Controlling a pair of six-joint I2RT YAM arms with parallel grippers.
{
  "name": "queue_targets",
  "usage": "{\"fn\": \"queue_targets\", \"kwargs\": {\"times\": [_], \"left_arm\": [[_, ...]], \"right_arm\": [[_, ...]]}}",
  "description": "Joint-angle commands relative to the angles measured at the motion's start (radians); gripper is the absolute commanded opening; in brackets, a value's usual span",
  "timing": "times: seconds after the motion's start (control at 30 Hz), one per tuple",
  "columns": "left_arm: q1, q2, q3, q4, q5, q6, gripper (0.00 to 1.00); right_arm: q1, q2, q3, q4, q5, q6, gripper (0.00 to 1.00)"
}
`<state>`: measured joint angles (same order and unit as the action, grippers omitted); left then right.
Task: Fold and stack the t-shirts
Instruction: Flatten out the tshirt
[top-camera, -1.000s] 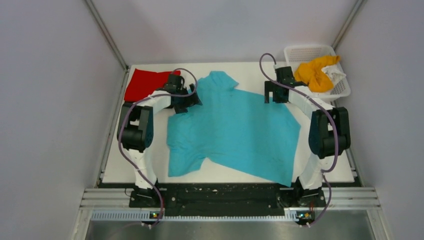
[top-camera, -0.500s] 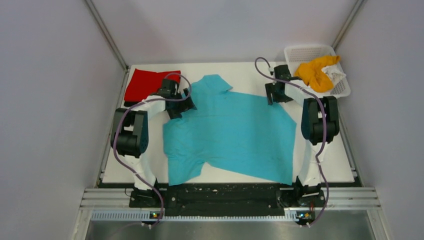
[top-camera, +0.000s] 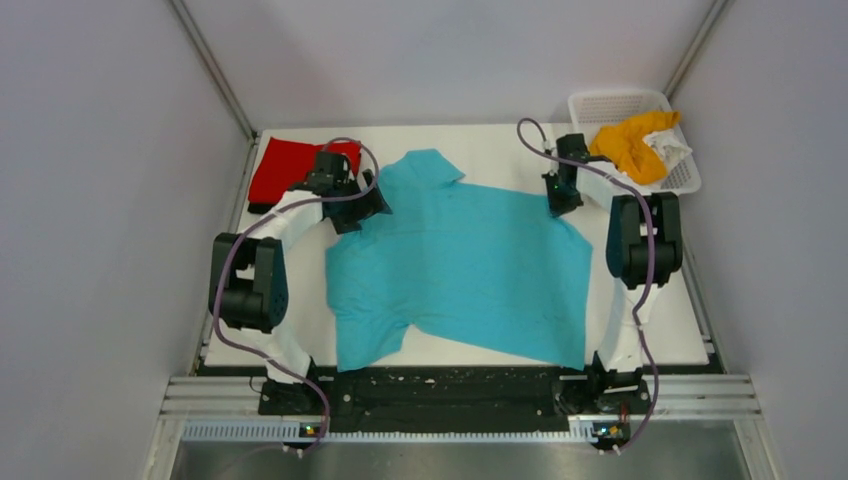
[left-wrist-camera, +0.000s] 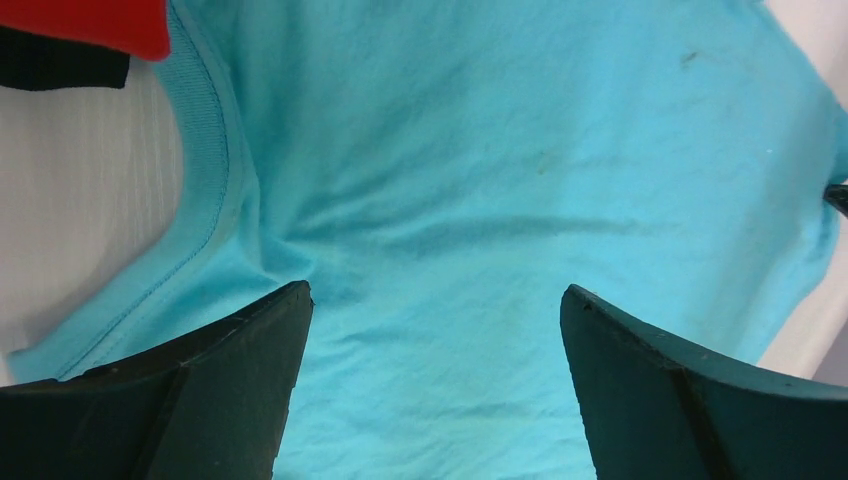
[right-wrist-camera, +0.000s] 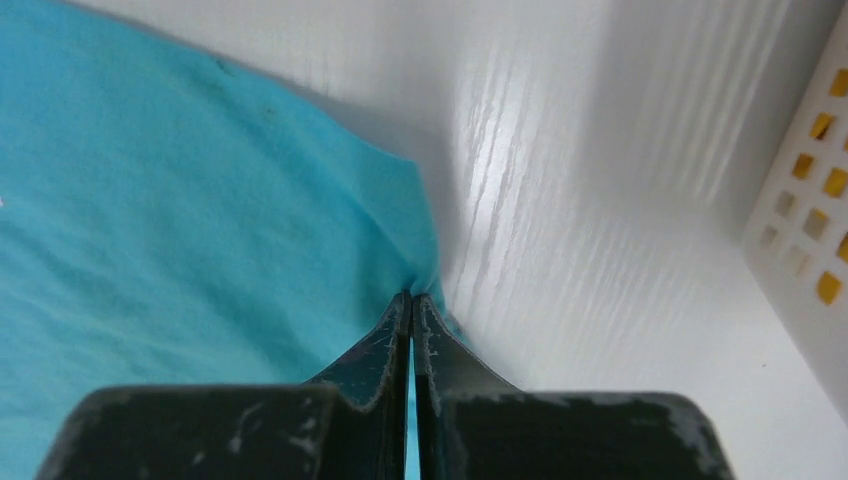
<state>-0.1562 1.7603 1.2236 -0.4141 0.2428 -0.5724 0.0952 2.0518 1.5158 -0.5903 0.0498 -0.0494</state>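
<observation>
White table, turquoise t-shirt collar pointing left, left gripper apart over it, right gripper clamped on its edge

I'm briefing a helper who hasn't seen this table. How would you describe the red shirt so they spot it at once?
Find the white table, then its far left corner. The red shirt lies flat there, beside the big turquoise shirt; it is the only red cloth.

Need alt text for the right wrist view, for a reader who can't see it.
The right gripper is shut on a corner of the turquoise shirt, its two fingers pressed together around the cloth's edge. The shirt fills the left of the view. The white table lies bare to the right, with a white mesh basket at the far right edge.
</observation>
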Motion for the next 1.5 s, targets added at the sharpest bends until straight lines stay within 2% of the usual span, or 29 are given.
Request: {"fn": "queue_targets", "kwargs": {"times": [0.0, 0.13, 0.17, 0.2, 0.23, 0.43, 0.57, 0.7, 0.87, 0.9, 0.93, 1.03, 1.17, 1.3, 1.37, 1.47], "left_arm": [[-0.002, -0.081, -0.019, 0.007, 0.001, 0.018, 0.99], [-0.002, -0.084, -0.031, 0.003, 0.008, 0.032, 0.99], [-0.002, -0.082, -0.033, 0.004, 0.011, 0.034, 0.99], [-0.001, -0.081, -0.033, 0.006, 0.019, 0.036, 0.99], [-0.001, -0.078, -0.033, 0.004, 0.023, 0.039, 0.99], [0.0, -0.064, -0.029, 0.003, 0.032, 0.045, 0.99], [0.0, -0.071, -0.046, 0.01, 0.027, 0.042, 0.99], [0.0, -0.077, -0.063, 0.01, 0.01, 0.04, 0.99], [0.0, -0.071, -0.072, 0.015, 0.011, 0.036, 0.99], [0.0, -0.069, -0.073, 0.013, 0.01, 0.036, 0.99], [0.0, -0.067, -0.074, 0.014, 0.011, 0.036, 0.99], [0.0, -0.058, -0.072, 0.011, 0.02, 0.04, 0.99], [0.0, -0.051, -0.076, 0.015, 0.033, 0.037, 0.99], [0.0, -0.046, -0.086, 0.033, 0.063, 0.03, 0.99], [0.0, -0.038, -0.091, 0.039, 0.07, 0.028, 0.99], [0.0, -0.023, -0.095, 0.047, 0.089, 0.021, 0.99]], "right_arm": [[0.03, -0.107, -0.033, 0.003, -0.068, 0.021, 0.0], [0.067, -0.179, -0.083, 0.024, 0.037, 0.029, 0.0], [0.063, -0.177, -0.082, 0.025, 0.059, 0.03, 0.0], [0.058, -0.169, -0.078, 0.026, 0.093, 0.026, 0.04], [0.049, -0.154, -0.071, 0.023, 0.111, 0.016, 0.02], [0.061, -0.147, -0.068, 0.001, 0.077, 0.036, 0.0], [0.188, -0.228, -0.092, -0.075, 0.151, 0.134, 0.0], [0.335, -0.27, -0.136, -0.158, 0.195, 0.307, 0.0], [0.601, -0.236, -0.186, -0.182, 0.246, 0.57, 0.0], [0.641, -0.225, -0.183, -0.181, 0.261, 0.592, 0.08], [0.677, -0.22, -0.181, -0.181, 0.273, 0.601, 0.27], [0.72, -0.249, -0.171, -0.175, 0.251, 0.577, 0.61], [0.698, -0.373, -0.212, -0.102, 0.246, 0.517, 0.85], [0.547, -0.43, -0.328, -0.01, 0.075, 0.52, 0.98], [0.454, -0.444, -0.384, 0.066, -0.017, 0.507, 0.99], [0.398, -0.429, -0.405, 0.156, -0.044, 0.475, 0.95]]}}
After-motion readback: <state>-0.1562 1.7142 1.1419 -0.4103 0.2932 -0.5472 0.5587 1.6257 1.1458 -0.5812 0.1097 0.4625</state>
